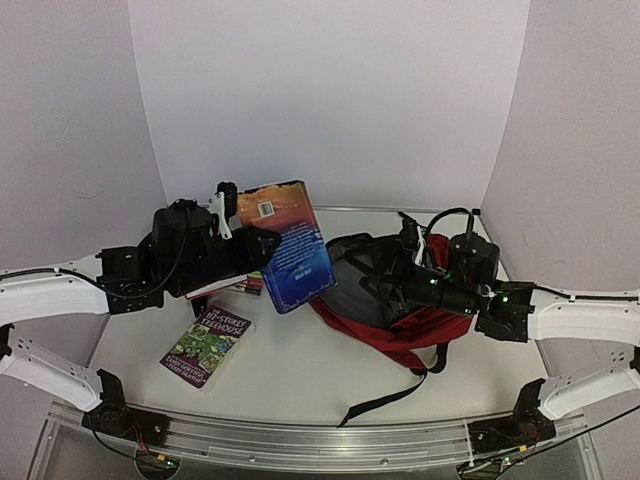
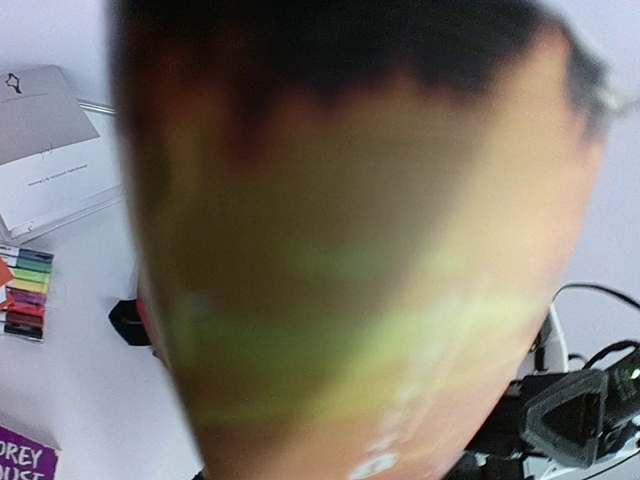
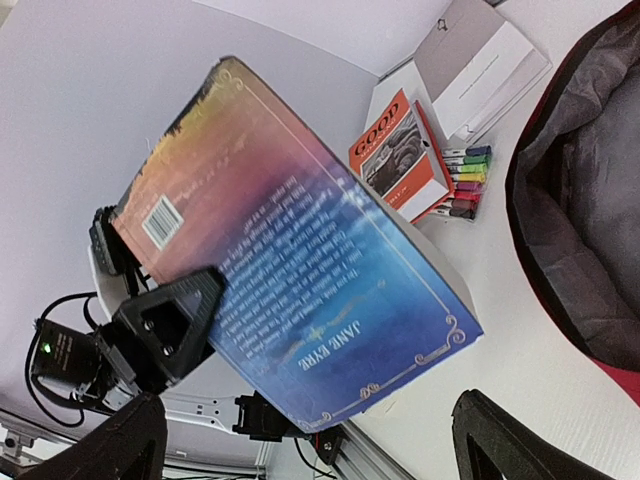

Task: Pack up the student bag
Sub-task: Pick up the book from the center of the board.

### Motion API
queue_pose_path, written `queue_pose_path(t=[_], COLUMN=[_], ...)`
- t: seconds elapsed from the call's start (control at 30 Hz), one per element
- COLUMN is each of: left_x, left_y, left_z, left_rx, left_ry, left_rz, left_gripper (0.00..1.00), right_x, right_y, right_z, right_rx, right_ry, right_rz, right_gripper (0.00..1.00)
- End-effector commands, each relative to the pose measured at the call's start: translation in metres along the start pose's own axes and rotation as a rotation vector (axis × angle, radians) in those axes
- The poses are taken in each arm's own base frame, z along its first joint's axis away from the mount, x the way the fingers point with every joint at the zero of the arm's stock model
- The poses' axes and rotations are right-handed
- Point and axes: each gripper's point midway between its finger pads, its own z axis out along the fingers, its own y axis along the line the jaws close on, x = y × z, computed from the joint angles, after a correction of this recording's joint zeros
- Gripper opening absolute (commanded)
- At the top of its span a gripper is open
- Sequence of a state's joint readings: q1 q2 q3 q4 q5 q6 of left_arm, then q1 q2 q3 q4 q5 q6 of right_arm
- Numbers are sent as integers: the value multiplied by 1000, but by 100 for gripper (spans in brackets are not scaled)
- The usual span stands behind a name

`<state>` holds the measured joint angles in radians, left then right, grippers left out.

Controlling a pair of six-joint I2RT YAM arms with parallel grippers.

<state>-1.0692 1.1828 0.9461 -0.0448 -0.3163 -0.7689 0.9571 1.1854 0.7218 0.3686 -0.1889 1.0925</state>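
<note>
Two arms reach over the white table [image 1: 300,385]. Largest item: the student bag [image 1: 400,320], red with a grey lining. It lies right of centre on the table under the right arm, with its mouth open toward the left. The blue-and-orange hardback [image 1: 290,245], titled "Jane Eyre", hangs tilted in the air just left of the bag's opening. The left gripper [image 1: 262,245] is clamped on its edge, one finger across the back cover. The right gripper [image 3: 305,410] hovers with its fingers spread wide, holding nothing. A purple paperback [image 1: 205,345] lies flat, front left. An orange book [image 3: 400,155] sits beside a row of markers [image 3: 465,180].
</note>
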Motion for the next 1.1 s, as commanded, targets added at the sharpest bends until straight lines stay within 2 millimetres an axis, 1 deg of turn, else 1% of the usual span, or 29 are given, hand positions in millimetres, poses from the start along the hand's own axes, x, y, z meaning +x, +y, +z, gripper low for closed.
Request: queue_pose_path(t=[0.0,0.1,0.2,0.3,0.37,0.47,0.57,0.77,0.9,0.97,1.07], left_x=[-85,-92,-94,-96,-98,-100,-98,-96,-96,-95,-93], left_y=[-71,-73,-72,-72,-74,-76,-75,-76,-78,-80,-81], left_z=[-37,-41,-43,-48,-52,-56,-56,-56,-56,-54,-50], left_rx=[351,398,432,453,473,496,507,530,559,563,570], left_ry=[-266,-302,-321,-332,-337,-341,-340,-333,-333,-328,-314], left_rz=[-244,-313,-369,-395,-408,-419,-427,-452,-481,-485,-500], left_gripper=[0,0,0,0,0,0,0,0,0,0,0], right_x=[-9,-9,-8,-11,-11,-6,-6,-13,-16,-17,-20], right_y=[26,25,26,30,36,37,41,60,68,73,77], right_z=[-6,-5,1,12,20,36,44,50,52,52,48], right_rx=[-108,-129,-142,-158,-178,-175,-203,-284,-335,-364,-397], right_ry=[-72,-92,-106,-117,-116,-97,-98,-124,-133,-136,-155], right_rz=[48,79,87,89,91,102,114,121,136,147,163], right_gripper=[98,98,98,98,98,98,98,98,97,95,88])
